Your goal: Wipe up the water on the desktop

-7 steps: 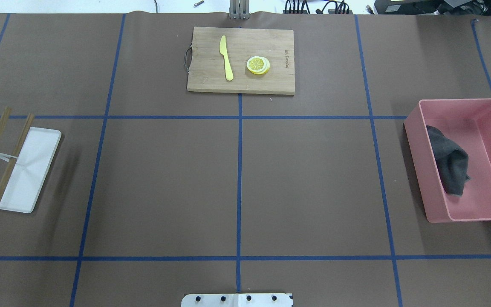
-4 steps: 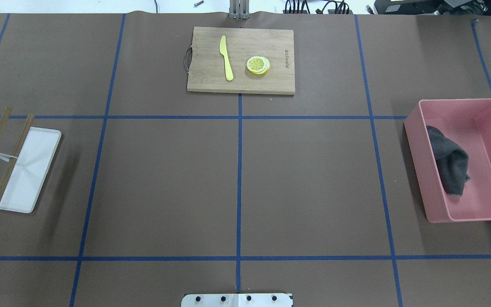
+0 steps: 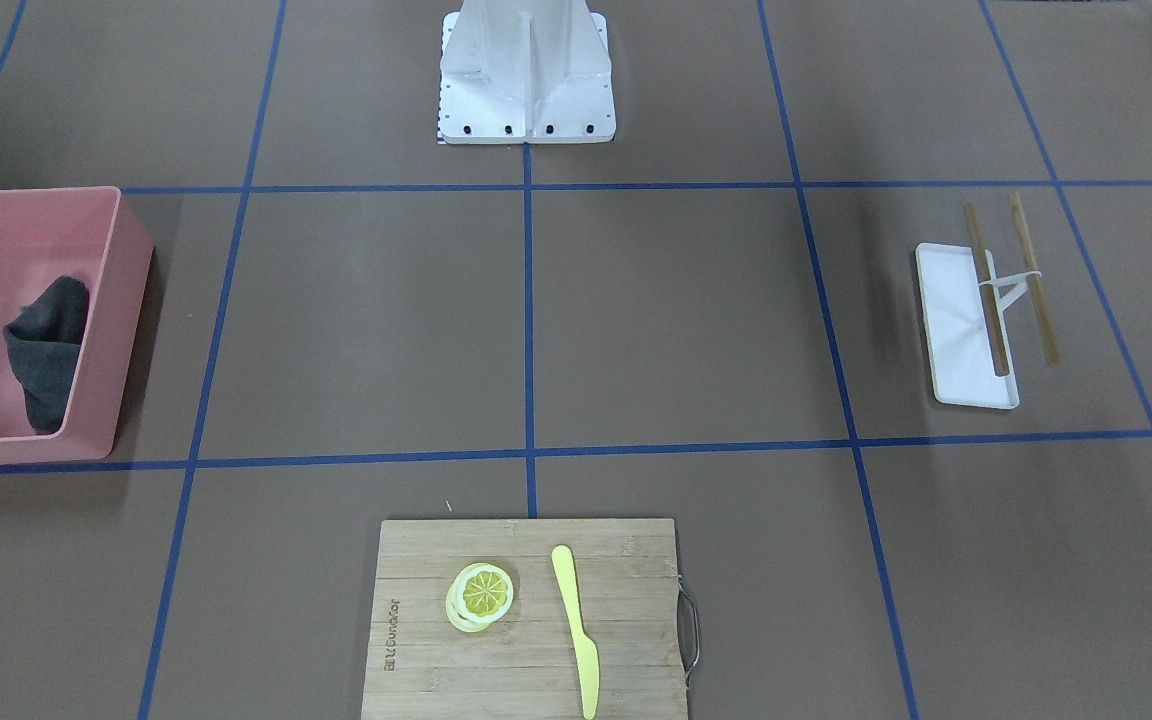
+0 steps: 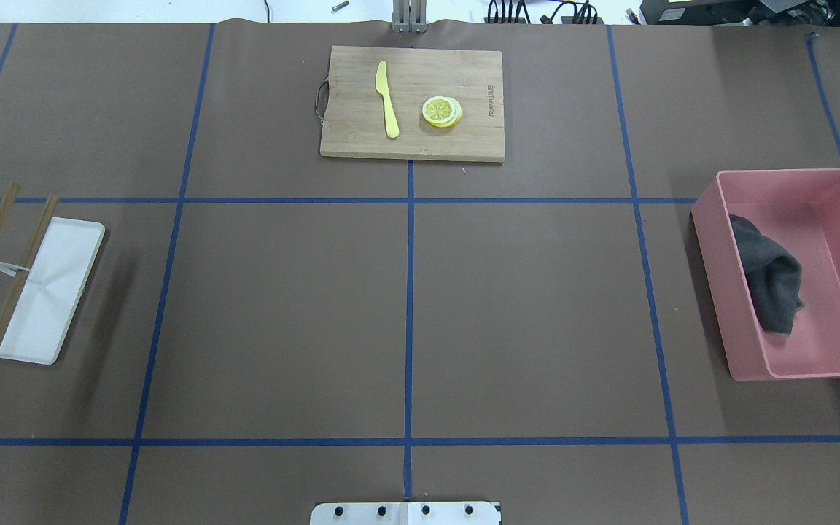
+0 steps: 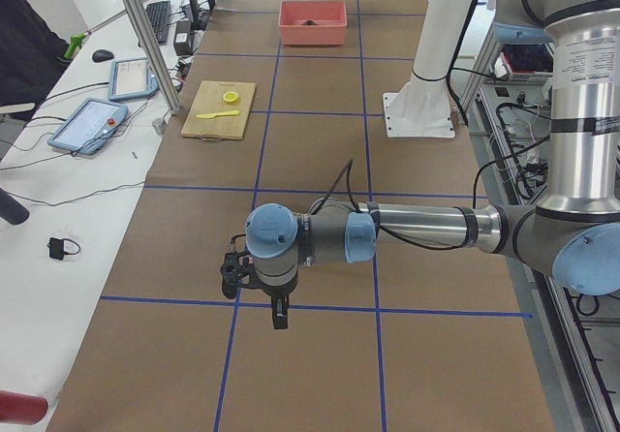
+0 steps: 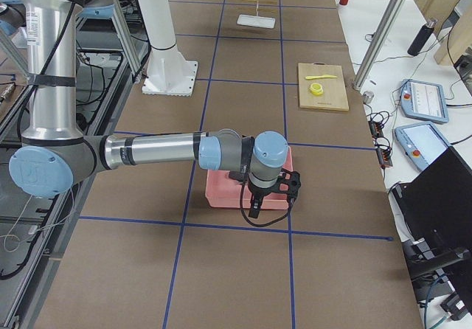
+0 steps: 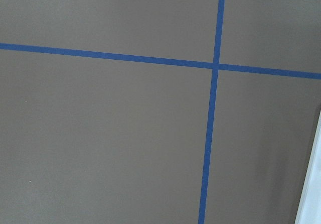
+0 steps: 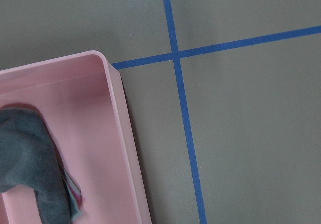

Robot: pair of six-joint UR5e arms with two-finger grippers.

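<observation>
The desktop point(image 4: 281, 321) is a flat brown surface with a grid of blue tape lines; no water shows on it in any view. A dark grey cloth point(image 4: 766, 277) lies crumpled in a pink bin point(image 4: 719, 284) at the right; it also shows in the right wrist view point(image 8: 30, 174). My right gripper point(image 6: 252, 207) hangs over that bin's near edge. My left gripper point(image 5: 279, 312) hangs above bare desktop at the left end. Both show only in the side views, so I cannot tell whether they are open or shut.
A bamboo cutting board point(image 4: 464, 138) at the far middle carries a yellow knife point(image 4: 388, 102) and a lemon slice point(image 4: 442, 111). A white tray point(image 4: 63, 270) with two bamboo sticks point(image 4: 22, 270) lies at the left. The robot's base plate point(image 4: 405, 512) is at the near edge.
</observation>
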